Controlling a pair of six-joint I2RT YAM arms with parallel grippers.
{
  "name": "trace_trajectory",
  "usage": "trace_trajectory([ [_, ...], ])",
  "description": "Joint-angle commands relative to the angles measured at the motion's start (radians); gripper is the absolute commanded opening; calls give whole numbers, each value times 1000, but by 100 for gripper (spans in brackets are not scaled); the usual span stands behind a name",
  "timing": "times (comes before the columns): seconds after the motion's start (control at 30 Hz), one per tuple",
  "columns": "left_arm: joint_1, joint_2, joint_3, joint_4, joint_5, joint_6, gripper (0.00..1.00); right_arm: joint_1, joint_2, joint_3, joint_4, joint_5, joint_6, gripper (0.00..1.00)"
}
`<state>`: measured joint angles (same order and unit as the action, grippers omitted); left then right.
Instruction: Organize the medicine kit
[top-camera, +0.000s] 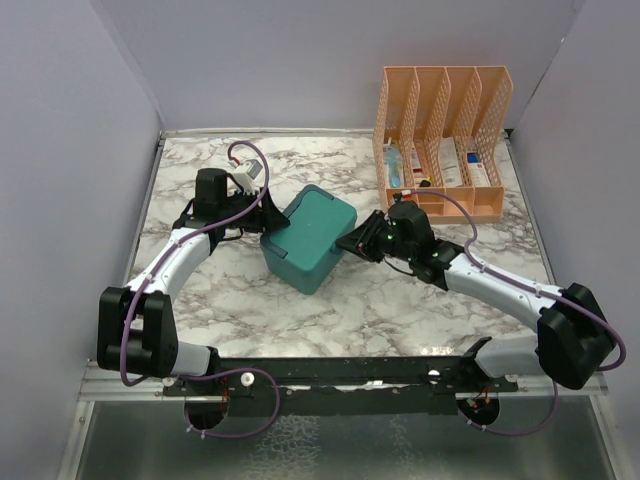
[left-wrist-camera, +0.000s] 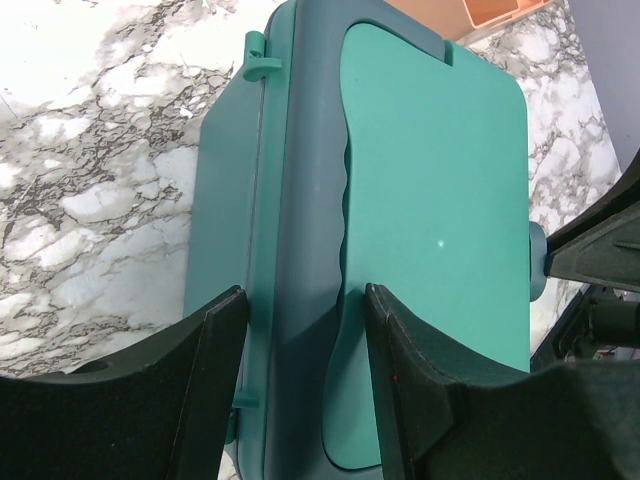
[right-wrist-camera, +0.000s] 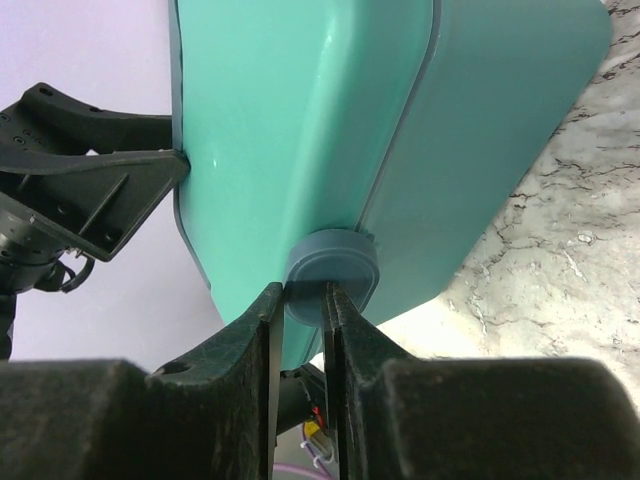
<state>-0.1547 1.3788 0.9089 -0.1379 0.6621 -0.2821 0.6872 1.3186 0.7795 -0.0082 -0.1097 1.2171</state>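
**Medicine kit gripped on the left, pressed on the right**

Medicine kit, lid down, sits skewed at the centre of the marble tabletop. At its 9 o'clock the left end effector is clenched across the lid's edge. At its 3 o'clock the right end effector presses against the round latch. An orange file organizer stands at 1 o'clock, well apart.

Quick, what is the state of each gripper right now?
Left gripper: closed on the lid edge of the kit.
Right gripper: nearly closed, pressing on the latch of the kit.
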Motion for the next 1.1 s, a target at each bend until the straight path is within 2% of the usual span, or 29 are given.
trace_trajectory([
  [0.0,-8,7,-36,-87,-35,35,51,6,51,32,-78,51,-28,20],
  [0.23,-8,11,-35,-88,-37,37,51,5,39,45,-115,66,-42,24],
  [0.9,-8,17,-32,-89,-38,37,51,6,65,79,-151,61,-89,23],
  [1.07,-8,19,-31,-89,-36,37,51,6,60,37,-25,27,-94,23],
])
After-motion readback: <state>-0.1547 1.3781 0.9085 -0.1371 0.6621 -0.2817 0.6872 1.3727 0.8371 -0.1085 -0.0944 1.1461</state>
